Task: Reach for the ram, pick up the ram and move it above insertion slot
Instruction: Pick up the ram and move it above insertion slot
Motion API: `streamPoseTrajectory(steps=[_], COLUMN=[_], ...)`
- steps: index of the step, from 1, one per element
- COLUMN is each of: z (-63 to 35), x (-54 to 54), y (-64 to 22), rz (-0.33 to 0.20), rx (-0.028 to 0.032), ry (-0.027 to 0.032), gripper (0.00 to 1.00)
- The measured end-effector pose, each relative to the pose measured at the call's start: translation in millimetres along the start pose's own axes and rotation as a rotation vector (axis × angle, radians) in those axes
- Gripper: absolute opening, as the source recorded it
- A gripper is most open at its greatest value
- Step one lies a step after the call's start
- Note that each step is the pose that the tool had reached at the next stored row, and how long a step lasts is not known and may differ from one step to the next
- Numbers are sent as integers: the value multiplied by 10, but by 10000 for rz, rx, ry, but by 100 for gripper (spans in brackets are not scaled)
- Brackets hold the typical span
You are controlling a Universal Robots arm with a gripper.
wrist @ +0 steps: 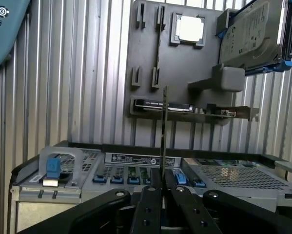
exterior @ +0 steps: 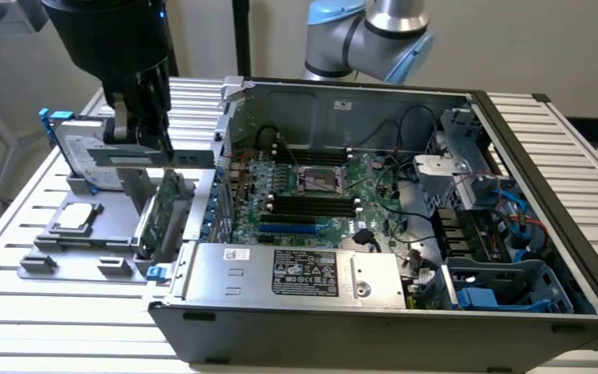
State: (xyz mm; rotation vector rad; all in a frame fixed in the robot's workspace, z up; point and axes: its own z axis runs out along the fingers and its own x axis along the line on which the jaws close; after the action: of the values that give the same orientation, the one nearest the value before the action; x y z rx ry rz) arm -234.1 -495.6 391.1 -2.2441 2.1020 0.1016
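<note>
Ram gripped edge-on in the claw, up off the holder tray.

The ram (wrist: 164, 131) is pinched between the closed claw (wrist: 163, 183) fingers, a thin upright strip in the wrist view. In the exterior view it (exterior: 180, 159) hangs over the grey tray (exterior: 71, 234) and the green expansion card (exterior: 164, 210), just beside the open computer case (exterior: 382, 312) on the slatted counter (exterior: 29, 312). A hard drive (exterior: 71, 148) stands behind.

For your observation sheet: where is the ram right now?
The ram is clamped edge-on in the gripper, lifted above the grey parts tray on the exterior view's left, beside the open computer case.
</note>
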Motion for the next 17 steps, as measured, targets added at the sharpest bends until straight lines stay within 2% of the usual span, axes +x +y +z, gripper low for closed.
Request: streamPoseTrajectory(steps=[17], z=[6], x=[-101], y=[-661], rz=[0], rx=[0], ry=[-1], gripper=[14])
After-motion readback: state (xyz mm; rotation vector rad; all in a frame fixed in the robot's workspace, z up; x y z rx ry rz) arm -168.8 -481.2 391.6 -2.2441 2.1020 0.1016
